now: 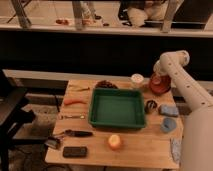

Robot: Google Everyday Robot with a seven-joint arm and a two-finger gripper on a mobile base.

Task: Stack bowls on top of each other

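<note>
The tool (157,79) hangs at the red-orange bowl (160,88) near the surface's (144,148) far right corner. The dark purple bunch of grapes rests by the far edge, behind the green tray (118,124).

A: The worktop (140,150) looks like pale wood, matt; the green tray (118,92), smooth plastic?
B: Yes; the red-orange bowl (160,89) is glossy plastic; the hand (156,79), just above it, looks smooth.
</note>
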